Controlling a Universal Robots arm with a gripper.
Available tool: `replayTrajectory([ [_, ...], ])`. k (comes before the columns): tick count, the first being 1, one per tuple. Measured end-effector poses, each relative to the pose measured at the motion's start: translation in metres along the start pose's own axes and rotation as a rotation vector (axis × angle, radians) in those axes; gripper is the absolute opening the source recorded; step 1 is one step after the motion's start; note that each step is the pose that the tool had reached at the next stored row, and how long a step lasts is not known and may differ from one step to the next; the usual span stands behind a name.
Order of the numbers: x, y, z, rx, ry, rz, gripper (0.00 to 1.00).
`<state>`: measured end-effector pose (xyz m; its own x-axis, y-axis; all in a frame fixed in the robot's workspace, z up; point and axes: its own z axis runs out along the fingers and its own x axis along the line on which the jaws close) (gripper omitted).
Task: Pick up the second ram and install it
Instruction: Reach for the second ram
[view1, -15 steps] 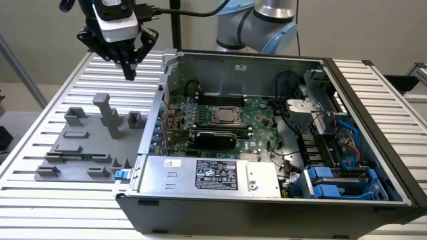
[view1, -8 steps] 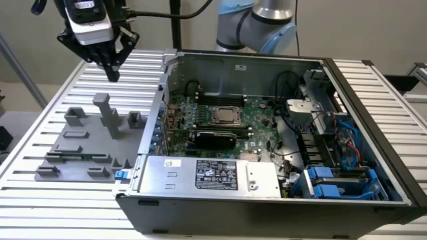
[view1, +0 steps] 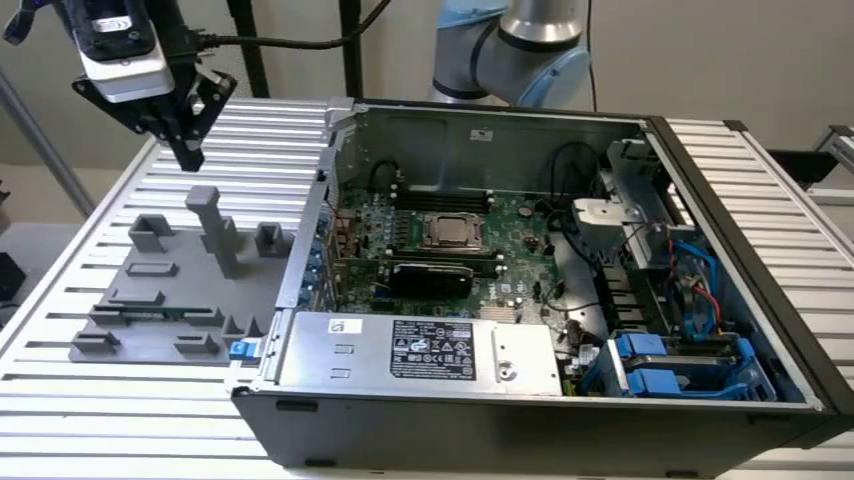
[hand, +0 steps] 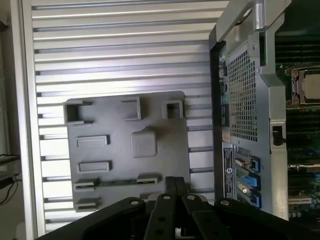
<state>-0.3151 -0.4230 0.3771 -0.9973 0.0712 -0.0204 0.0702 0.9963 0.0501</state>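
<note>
The second ram (hand: 117, 182), a thin dark strip standing on edge between grey holders on the tray (view1: 187, 293), sits at the exterior view's left, the gripper (view1: 191, 150) hovering above it, fingers pressed together and empty, the open case (view1: 534, 420) to their right.

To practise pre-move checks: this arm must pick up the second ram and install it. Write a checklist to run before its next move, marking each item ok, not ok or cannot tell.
1. The hand is empty: ok.
2. The hand is open for a grasp: not ok, its fingers are together.
3. The hand is over the grey tray: ok, hovering, touching nothing.
4. The second ram is located: cannot tell; a thin dark strip stands between two tray blocks.
5. The computer case is open: ok.
6. A memory slot is free: cannot tell.
</note>
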Motion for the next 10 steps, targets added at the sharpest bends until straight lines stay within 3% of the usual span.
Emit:
replayTrajectory([
  [10,0.046,-0.0052,0.0125,0.0001,0.0000,0.000,0.00],
])
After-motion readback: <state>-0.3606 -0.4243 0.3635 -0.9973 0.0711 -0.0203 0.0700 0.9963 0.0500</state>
